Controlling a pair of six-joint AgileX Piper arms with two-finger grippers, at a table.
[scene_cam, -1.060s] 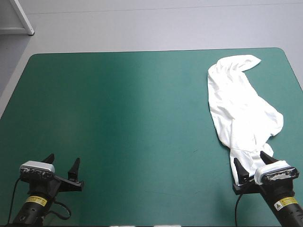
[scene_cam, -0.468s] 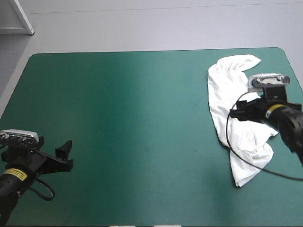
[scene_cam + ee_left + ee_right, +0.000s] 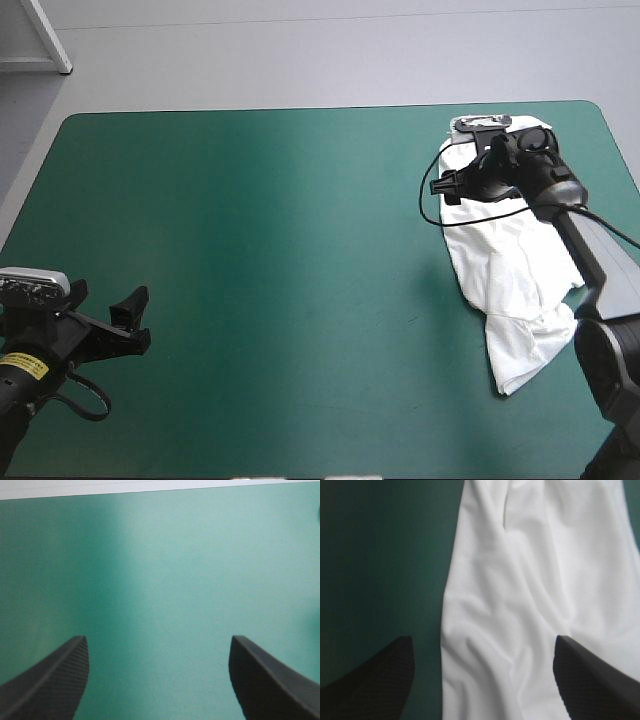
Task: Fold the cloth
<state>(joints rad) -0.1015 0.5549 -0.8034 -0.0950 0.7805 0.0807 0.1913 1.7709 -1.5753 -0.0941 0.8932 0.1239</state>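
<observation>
The white T-shirt [image 3: 510, 270] lies as a long crumpled strip on the right side of the teal-green cover [image 3: 280, 230], running from the far edge toward the near edge. My right gripper [image 3: 447, 186] is open and hovers over the strip's far part, at its left border. In the right wrist view the T-shirt [image 3: 530, 580] fills the space ahead of the right gripper [image 3: 482, 639], with bare cover beside one finger. My left gripper [image 3: 130, 318] stands open near the table's near-left corner, far from the T-shirt. The left wrist view has only bare cover ahead of the left gripper [image 3: 157, 638].
The T-shirt's far end reaches almost to the table's far edge [image 3: 540, 103], and its right side lies close to the table's right edge [image 3: 622, 160]. The right arm stretches over the strip's right side.
The right arm has swung from the T-shirt's near end, by the table's near edge, up to its far end. The left gripper has shifted left and a little farther from the near edge.
</observation>
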